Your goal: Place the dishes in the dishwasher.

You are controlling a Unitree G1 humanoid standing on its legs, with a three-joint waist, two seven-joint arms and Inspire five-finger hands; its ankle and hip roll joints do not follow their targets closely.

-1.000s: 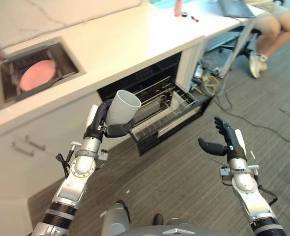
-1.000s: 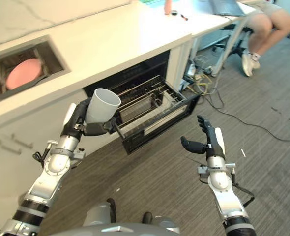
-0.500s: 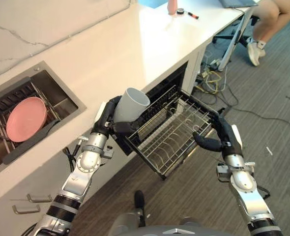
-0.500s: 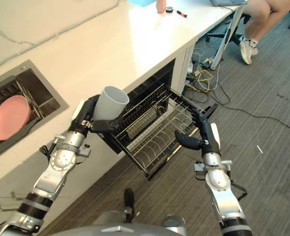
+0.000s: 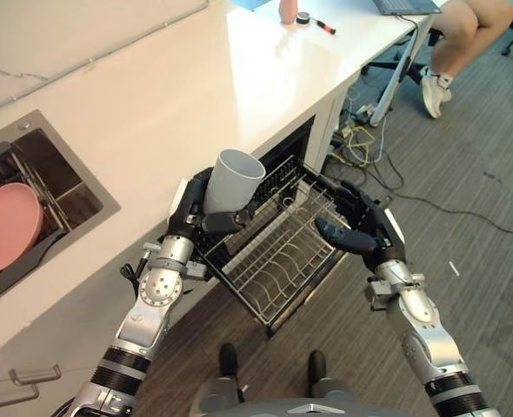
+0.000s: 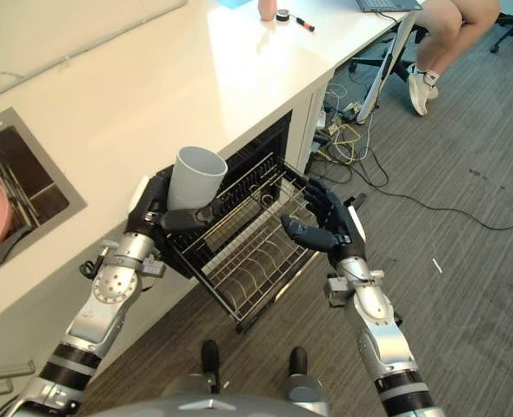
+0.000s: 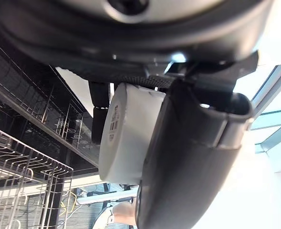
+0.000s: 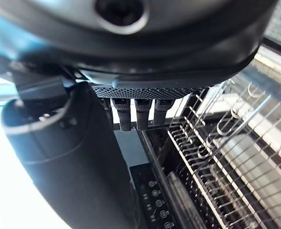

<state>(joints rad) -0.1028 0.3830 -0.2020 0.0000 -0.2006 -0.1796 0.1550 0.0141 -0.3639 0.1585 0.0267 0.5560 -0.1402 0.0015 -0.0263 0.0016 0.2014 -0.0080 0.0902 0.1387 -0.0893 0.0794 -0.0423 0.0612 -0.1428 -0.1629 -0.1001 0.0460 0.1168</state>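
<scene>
Left eye view: the robot has stepped in close, and the dishwasher rack (image 5: 283, 252) that sat well ahead a second ago now lies right under both arms, so the drop looks near. The right hand (image 5: 354, 228), out in open air a second ago, is now at the rack's outer edge, fingers curved over the wire; whether they grip it, I cannot tell. The left hand (image 5: 203, 214) stays wrapped round the white cup (image 5: 230, 182), mouth up, above the rack's near corner. Beyond, the tabletop (image 5: 196, 78), and the pink plate (image 5: 6, 228) waits in the sink (image 5: 83, 204).
</scene>
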